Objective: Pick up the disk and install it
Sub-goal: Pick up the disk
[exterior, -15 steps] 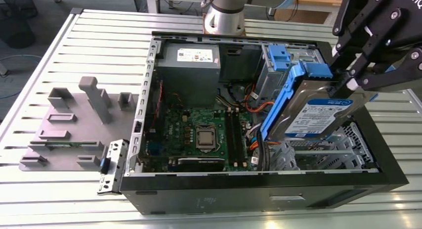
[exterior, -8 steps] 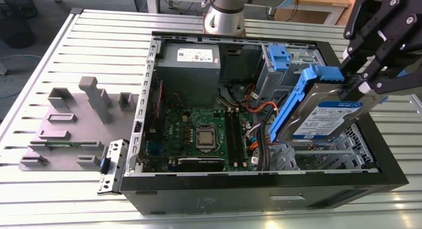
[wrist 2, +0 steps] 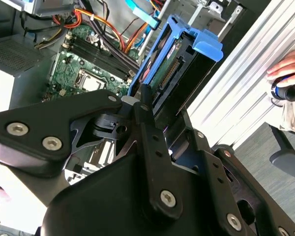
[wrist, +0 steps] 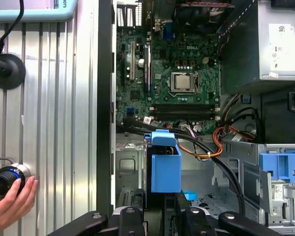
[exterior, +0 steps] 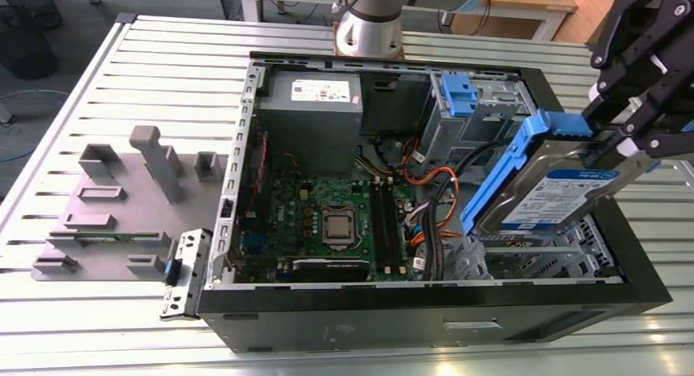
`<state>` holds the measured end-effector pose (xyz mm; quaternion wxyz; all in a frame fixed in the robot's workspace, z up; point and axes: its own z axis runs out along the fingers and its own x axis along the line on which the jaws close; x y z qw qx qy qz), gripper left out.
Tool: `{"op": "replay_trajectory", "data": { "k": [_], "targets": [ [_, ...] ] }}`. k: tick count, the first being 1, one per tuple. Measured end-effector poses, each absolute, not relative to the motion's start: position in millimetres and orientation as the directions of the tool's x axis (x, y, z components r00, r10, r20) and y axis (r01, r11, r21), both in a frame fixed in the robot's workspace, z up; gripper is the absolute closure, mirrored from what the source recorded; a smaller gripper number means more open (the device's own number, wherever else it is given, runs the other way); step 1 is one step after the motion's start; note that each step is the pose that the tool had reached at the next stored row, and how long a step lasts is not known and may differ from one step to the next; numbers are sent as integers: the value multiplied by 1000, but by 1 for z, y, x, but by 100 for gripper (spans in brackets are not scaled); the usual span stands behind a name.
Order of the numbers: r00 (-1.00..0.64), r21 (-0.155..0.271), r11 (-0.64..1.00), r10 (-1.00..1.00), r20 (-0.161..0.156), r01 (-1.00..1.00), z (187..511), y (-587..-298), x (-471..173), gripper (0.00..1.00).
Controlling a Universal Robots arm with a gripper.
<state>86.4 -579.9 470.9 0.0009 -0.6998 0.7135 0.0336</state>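
Open computer case (exterior: 412, 311), grey fixture block (exterior: 109, 222) beside

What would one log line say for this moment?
gripper: shut on disk | disk: held tilted over open case | installed: not yet

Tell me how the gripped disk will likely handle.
The disk looks rigid, a metal body in a blue bracket, so it probably won't flex. Likely dense for its size; the gripper clamps one end with it tilted over the case, so it may pivot. Its exposed circuit board suggests it is fragile.
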Motion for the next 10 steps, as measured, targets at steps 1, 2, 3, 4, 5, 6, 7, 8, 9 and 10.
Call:
{"op": "replay_trajectory", "data": {
  "k": [1,2,3,4,5,6,7,8,9,10],
  "targets": [
    [-20,47,18,-999,-49,-999,470,-580,88,65],
    [-20,47,18,-999,-49,-999,469,-580,89,65],
    [-20,47,18,-999,-49,-999,468,-581,90,65],
    [-20,47,18,-999,-49,-999,468,-581,91,65],
    [-20,47,18,-999,-49,-999,467,-581,93,65],
    [-20,47,18,-999,-49,-999,467,-581,95,65],
    [-20,47,18,-999,-49,-999,467,-581,96,65],
    [-20,47,18,-999,-49,-999,466,-581,98,65],
    [-20,47,18,-999,-49,-999,466,-581,100,65],
    [-21,47,18,-999,-49,-999,466,-581,101,65]
  ]
}}
